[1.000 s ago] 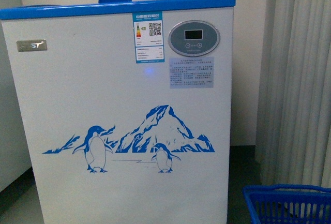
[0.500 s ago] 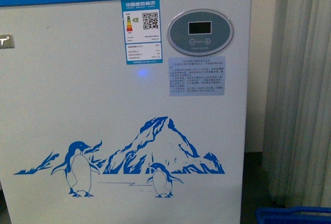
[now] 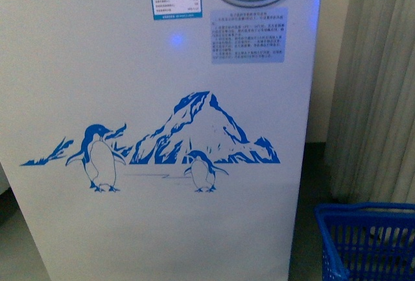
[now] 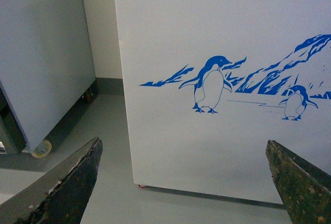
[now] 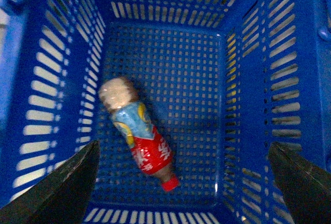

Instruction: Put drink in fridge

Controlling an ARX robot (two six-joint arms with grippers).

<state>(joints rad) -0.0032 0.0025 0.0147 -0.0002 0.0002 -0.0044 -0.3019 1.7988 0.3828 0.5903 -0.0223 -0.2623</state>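
- The fridge (image 3: 162,99) is the big white box right in front of me. I can see only its front, not its top or lid, so I can't tell if it is open.
- The blue basket (image 3: 363,211) sits on the floor by the fridge's right corner. The drink is in it, so my job now is to pick the drink up.
- My right claw (image 5: 183,146) hangs over the basket, looking straight down. Its two fingers are spread wide and nothing is between them.
- My left claw (image 4: 183,142) is spread wide too and is empty. It faces the fridge front, near the big penguin (image 4: 209,84). I think it should wait there, away from the basket.
- The drink (image 5: 138,133) is a small bottle lying on its side on the basket's bottom, slanted, closer to one side wall.
- To grab it well, I would first turn the right claw so one finger goes on each long side of the bottle.
- Then I would go down slowly in the middle of the basket, so the fingers don't bump the walls.
- I would pinch the fat red part, not the little red cap (image 5: 169,183). The bottle is round, so it may roll away if I poke it.
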